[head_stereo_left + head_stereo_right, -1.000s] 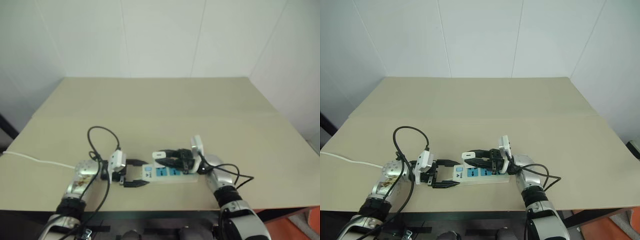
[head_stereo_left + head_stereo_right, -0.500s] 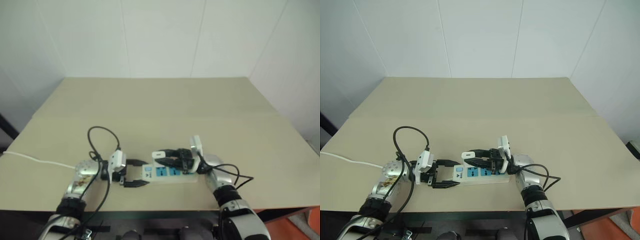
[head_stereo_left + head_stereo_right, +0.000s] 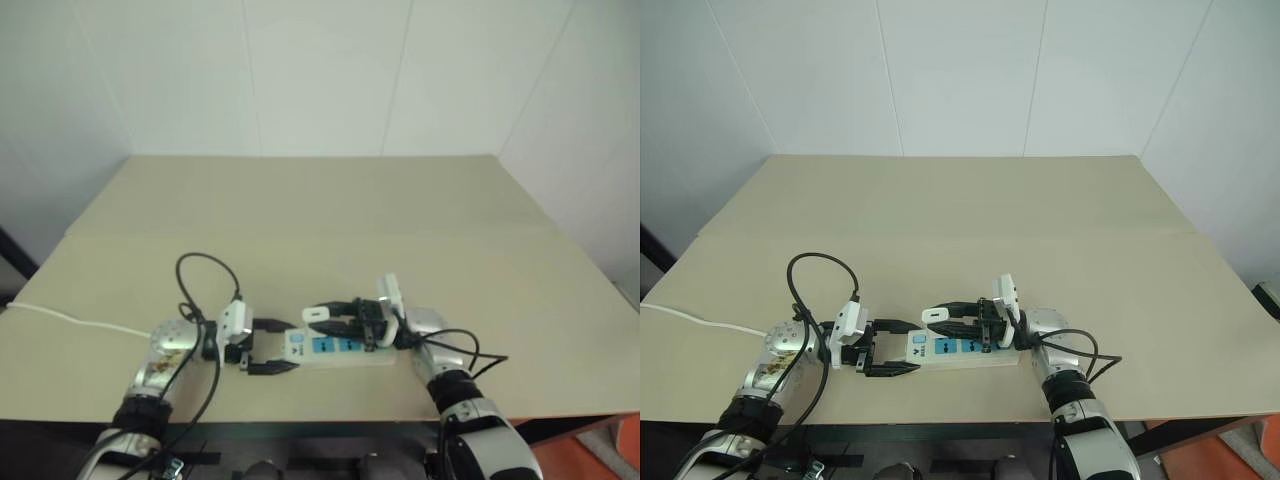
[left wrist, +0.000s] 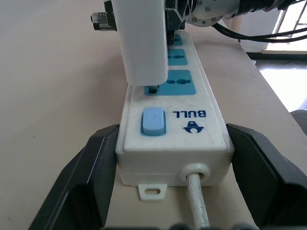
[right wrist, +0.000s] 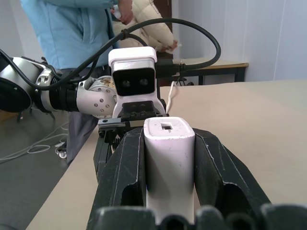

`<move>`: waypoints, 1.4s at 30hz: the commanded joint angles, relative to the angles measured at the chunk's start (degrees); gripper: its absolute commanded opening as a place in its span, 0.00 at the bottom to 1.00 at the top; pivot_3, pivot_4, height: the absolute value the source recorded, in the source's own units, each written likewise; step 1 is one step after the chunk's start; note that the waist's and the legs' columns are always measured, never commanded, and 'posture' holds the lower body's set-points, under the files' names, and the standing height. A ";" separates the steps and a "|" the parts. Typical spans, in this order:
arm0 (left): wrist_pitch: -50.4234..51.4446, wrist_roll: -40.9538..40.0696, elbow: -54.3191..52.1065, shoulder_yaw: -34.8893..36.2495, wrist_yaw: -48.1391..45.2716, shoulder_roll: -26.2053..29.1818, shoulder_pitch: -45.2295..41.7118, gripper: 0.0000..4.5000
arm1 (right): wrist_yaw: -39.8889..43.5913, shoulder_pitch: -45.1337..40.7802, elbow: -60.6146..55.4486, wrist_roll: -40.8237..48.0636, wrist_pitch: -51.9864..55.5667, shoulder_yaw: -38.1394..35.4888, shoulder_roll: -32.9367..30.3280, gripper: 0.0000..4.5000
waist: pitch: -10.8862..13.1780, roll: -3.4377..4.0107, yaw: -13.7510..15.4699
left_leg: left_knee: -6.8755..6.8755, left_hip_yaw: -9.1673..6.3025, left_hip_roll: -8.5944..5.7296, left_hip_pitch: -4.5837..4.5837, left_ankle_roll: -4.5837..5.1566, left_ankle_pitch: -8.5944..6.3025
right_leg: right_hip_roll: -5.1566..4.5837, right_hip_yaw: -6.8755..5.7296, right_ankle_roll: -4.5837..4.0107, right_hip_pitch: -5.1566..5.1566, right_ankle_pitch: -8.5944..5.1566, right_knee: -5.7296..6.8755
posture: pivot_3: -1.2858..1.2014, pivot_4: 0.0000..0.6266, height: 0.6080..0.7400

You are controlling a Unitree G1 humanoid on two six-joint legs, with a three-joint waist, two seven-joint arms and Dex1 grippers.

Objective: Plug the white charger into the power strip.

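The power strip [image 3: 962, 349] lies on the tan table [image 3: 970, 230] near its front edge, blue sockets up. My left gripper [image 3: 898, 347] is shut on its switch end, one finger [image 4: 91, 172] on each long side. My right gripper [image 3: 940, 318] is shut on the white charger [image 5: 169, 158] and comes in from the right, over the strip. The charger [image 4: 143, 43] stands over the socket nearest the blue switch [image 4: 153, 120], with a prong at the socket's face. How deep the prong sits is hidden.
The strip's thin white cord [image 3: 690, 320] trails off to the table's left edge. Black cables loop above both wrists [image 3: 820, 275]. A person in a blue top [image 5: 72, 28] stands beyond the table's left side. The table stretches bare behind the arms.
My right wrist has tilted slightly with the charger in its grip. The strip and my left gripper have stayed in place.
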 commanded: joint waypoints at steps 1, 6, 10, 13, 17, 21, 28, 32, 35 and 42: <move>-0.12 0.45 -0.31 -0.40 0.13 0.84 0.18 0.72 | 0.06 1.24 2.75 -1.43 -0.15 0.40 -0.86 0.25 | 0.00 0.00 0.00 | 0.00 0.00 0.00 0.00 0.00 0.00 | 0.00 0.00 0.00 0.00 0.00 0.00 | 0.52 0.24 1.00; -0.26 0.51 -0.15 -0.49 0.15 0.78 0.02 0.72 | 0.65 0.83 3.47 -1.85 0.10 0.52 -2.11 0.25 | 0.00 0.00 0.00 | -0.01 0.00 0.00 0.01 0.00 0.00 | 0.00 0.00 0.00 0.01 -0.01 -0.01 | 0.52 0.24 1.00; -0.40 0.61 -0.09 -0.65 0.15 0.86 -0.06 0.72 | 0.61 0.20 4.34 -2.75 -0.46 0.88 -3.11 0.25 | 0.00 0.01 0.01 | -0.01 0.01 0.00 0.01 0.00 0.00 | -0.01 0.01 0.00 0.01 -0.01 -0.01 | 0.52 0.24 1.00; -0.48 0.68 -0.18 -0.75 0.23 0.93 -0.04 0.72 | 0.94 -0.38 5.68 -3.42 -1.11 1.34 -4.04 0.25 | 0.00 0.01 0.01 | -0.01 0.01 -0.01 0.02 0.00 0.00 | -0.01 0.01 0.00 0.02 -0.01 -0.02 | 0.52 0.24 1.00; -0.63 0.76 0.05 -0.78 0.25 1.01 -0.20 0.72 | 1.16 -0.73 7.23 -4.23 -2.13 2.29 -5.06 0.25 | -0.01 0.01 0.01 | -0.01 0.01 0.00 0.14 0.00 0.00 | -0.01 0.01 0.00 0.15 -0.02 -0.03 | 0.52 0.24 1.00; -0.58 0.79 -0.05 -0.89 0.27 1.01 -0.28 0.72 | 0.71 -0.88 7.65 -4.19 -2.98 3.04 -5.04 0.25 | -0.01 0.01 0.00 | -0.13 0.01 0.01 0.47 -0.01 -0.01 | -0.02 0.00 0.01 0.52 -0.04 -0.22 | 0.52 0.24 1.00; -0.70 0.92 0.01 -1.01 0.40 0.87 -0.47 0.72 | -0.86 -1.08 9.68 -5.99 -4.89 4.77 -5.35 0.25 | -0.02 -0.01 0.01 | -0.43 0.02 0.00 0.86 -0.02 -0.01 | -0.03 0.02 -0.05 0.73 -0.08 -0.27 | 0.52 0.24 1.00; -0.65 0.94 -0.03 -0.98 0.49 0.96 -0.40 0.72 | -1.86 -1.05 12.61 -6.87 -5.86 5.05 -6.21 0.25 | -0.13 -0.03 0.00 | -0.56 0.02 0.00 1.05 -0.03 -0.01 | -0.03 0.05 -0.18 0.83 -0.16 -0.26 | 0.52 0.24 1.00; -0.57 0.90 -0.11 -1.02 0.49 1.04 -0.38 0.72 | -2.66 -1.16 14.46 -7.37 -6.44 5.30 -6.62 0.25 | -0.28 -0.04 0.00 | -0.63 0.02 -0.02 1.14 -0.03 -0.01 | -0.04 0.08 -0.30 0.86 -0.22 -0.26 | 0.52 0.24 1.00; -0.40 0.67 -0.31 -1.22 0.45 1.30 -0.28 0.72 | -3.67 -1.93 16.00 -7.39 -4.47 6.02 -6.80 0.25 | -0.40 -0.03 -0.03 | -0.69 0.02 -0.02 1.19 -0.03 -0.02 | -0.03 0.12 -0.44 0.87 -0.30 -0.26 | 0.52 0.24 1.00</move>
